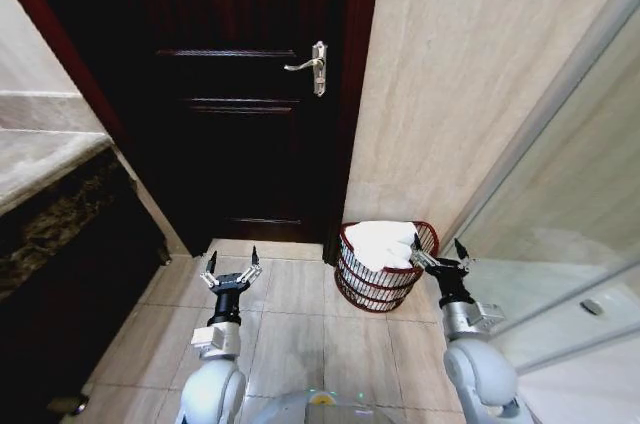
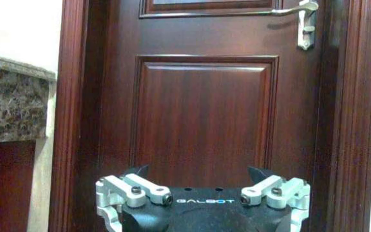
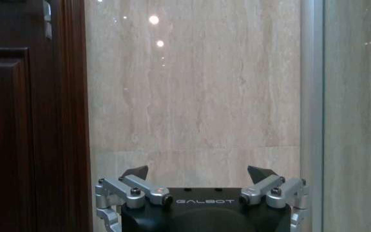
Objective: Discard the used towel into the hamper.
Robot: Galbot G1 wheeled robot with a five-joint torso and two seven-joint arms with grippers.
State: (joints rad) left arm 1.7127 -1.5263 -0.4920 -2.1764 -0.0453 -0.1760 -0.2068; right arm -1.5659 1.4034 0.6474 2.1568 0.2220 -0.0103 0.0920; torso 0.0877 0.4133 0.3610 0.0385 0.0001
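From the head view, the hamper [image 1: 385,269] stands on the tiled floor just right of centre, against the beige wall just right of the dark wooden door [image 1: 245,84]. A white towel [image 1: 383,241] lies bunched inside it, heaped up to the rim. The right gripper [image 1: 441,259] hangs just beside the hamper's right rim, its fingers spread and holding nothing. The left gripper [image 1: 232,266] hovers over bare tiles, well to the left of the hamper, fingers also spread and empty.

The left wrist view looks straight at the door's lower panel, with the left gripper [image 2: 198,175] spread wide in the foreground and a marble counter edge [image 2: 11,104] at one side.

The right wrist view faces the beige wall [image 3: 192,96], with the right gripper [image 3: 198,174] likewise splayed.

The towel looks soft, light and limp; it would likely sag and drape, so a pinch on a raised fold should hold best. The wire hamper seems light and could slide if nudged.
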